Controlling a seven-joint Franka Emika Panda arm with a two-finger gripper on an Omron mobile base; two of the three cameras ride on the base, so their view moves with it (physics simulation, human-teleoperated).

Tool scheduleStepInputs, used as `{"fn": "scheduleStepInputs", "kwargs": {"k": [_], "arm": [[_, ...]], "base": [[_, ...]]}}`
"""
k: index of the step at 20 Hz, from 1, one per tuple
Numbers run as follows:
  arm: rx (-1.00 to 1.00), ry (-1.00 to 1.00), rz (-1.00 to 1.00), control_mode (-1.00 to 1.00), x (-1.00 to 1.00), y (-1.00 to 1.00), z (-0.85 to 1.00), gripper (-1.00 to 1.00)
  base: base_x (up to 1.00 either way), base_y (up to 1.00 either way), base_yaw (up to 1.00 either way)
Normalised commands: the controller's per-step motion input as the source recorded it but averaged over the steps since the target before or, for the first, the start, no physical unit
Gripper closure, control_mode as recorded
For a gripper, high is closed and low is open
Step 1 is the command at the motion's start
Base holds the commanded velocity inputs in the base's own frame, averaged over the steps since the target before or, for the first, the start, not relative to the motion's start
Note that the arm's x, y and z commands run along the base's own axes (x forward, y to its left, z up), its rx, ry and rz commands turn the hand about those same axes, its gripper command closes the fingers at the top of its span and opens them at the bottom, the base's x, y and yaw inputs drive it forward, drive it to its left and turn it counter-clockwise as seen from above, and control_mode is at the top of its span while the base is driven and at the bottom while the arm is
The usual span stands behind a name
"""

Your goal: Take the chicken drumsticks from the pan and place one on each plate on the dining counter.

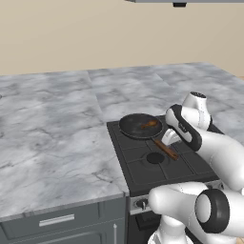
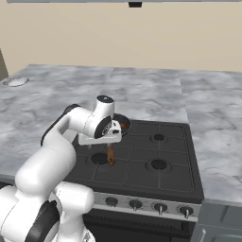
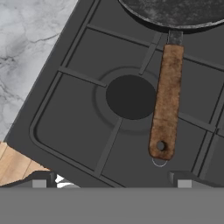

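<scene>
The dark pan point(image 1: 138, 126) sits on the stove's back-left burner, its brown wooden handle point(image 1: 165, 148) pointing toward the front. An orange-brown chicken drumstick point(image 1: 149, 125) lies inside it; I cannot tell whether there are more. My gripper point(image 1: 167, 142) hangs open and empty just above the handle. In the hand view the handle point(image 3: 166, 105) runs down from the pan point(image 3: 175, 11), with the open gripper point(image 3: 111, 180) near the handle's end. In the right base view the gripper point(image 2: 100, 144) covers most of the pan point(image 2: 124, 124). One round plate point(image 2: 16, 82) lies far left on the marbled dining counter point(image 1: 47, 133).
The black stovetop point(image 1: 157, 164) has several burners, and a bare one point(image 3: 131, 97) lies right under the hand. Control knobs point(image 2: 134, 204) line the stove's front. Marbled counter surrounds the stove on the left, back and right. A beige wall stands behind.
</scene>
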Motion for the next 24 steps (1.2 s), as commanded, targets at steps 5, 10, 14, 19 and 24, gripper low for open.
{"fn": "scheduleStepInputs", "kwargs": {"k": [5,10,14,19,24], "arm": [[0.0,0.0,0.0,-1.0,0.0,0.0,0.0,-1.0],[0.0,0.0,0.0,-1.0,0.0,0.0,0.0,-1.0],[0.01,0.01,0.0,-1.0,0.09,-0.06,-0.04,-1.0],[0.02,0.23,0.0,-1.0,0.82,-0.02,0.04,-1.0],[0.0,0.21,0.0,-1.0,0.88,0.08,0.19,-1.0]], "base": [[0.0,0.0,0.0],[0.0,0.0,0.0],[0.0,0.0,0.0],[0.0,0.0,0.0],[0.0,0.0,0.0]]}}
